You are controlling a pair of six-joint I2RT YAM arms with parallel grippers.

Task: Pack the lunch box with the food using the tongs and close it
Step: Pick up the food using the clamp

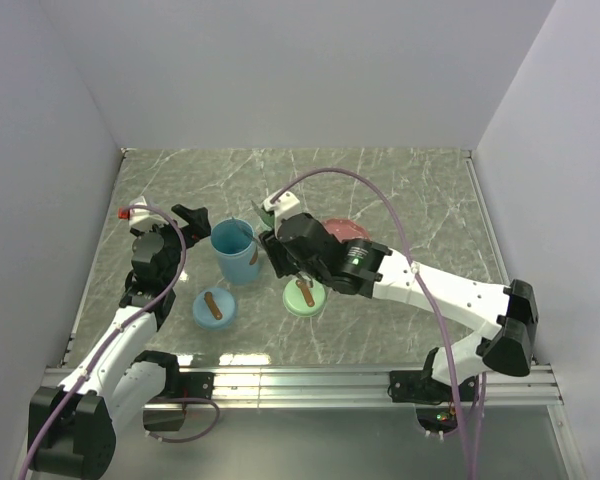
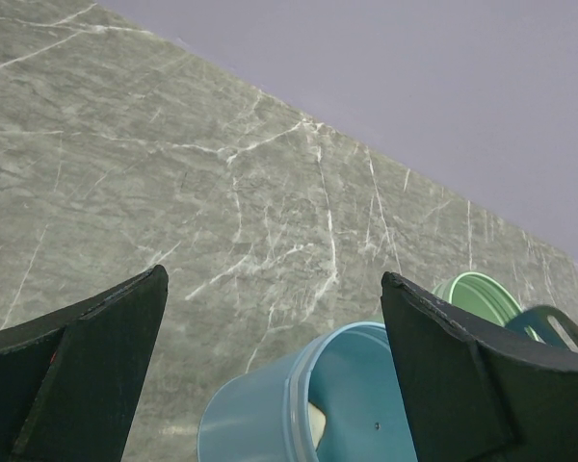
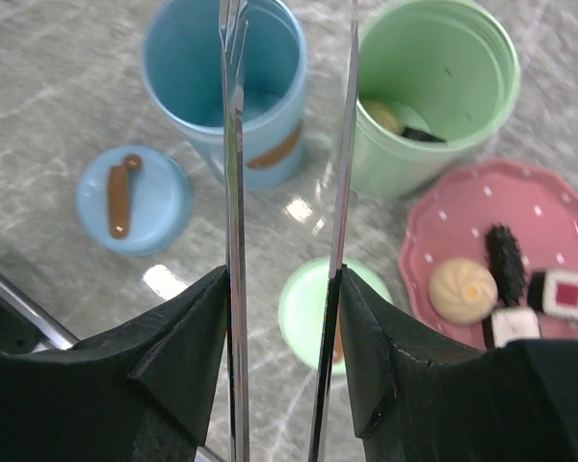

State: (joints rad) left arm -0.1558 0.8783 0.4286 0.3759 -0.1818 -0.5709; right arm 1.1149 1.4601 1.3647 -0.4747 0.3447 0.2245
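Note:
My right gripper [image 3: 281, 318] is part open around the slim metal tongs [image 3: 234, 144], whose two arms stand apart with nothing between them. They reach up over the blue lunch box tub [image 3: 260, 106]. Beside it, the green tub [image 3: 433, 96] holds a tan bun [image 3: 385, 115] and a dark piece. A pink plate [image 3: 443, 226] carries another bun [image 3: 462, 289] and sushi pieces [image 3: 566, 294]. My left gripper [image 2: 275, 277] is open just left of the blue tub [image 2: 270, 404], which holds a pale piece [image 2: 316, 423].
A blue lid [image 1: 214, 307] and a green lid [image 1: 305, 296], each with a brown handle, lie flat in front of the tubs. The right arm [image 1: 420, 285] stretches across the table's right half. White walls enclose the marble table [image 1: 420, 190].

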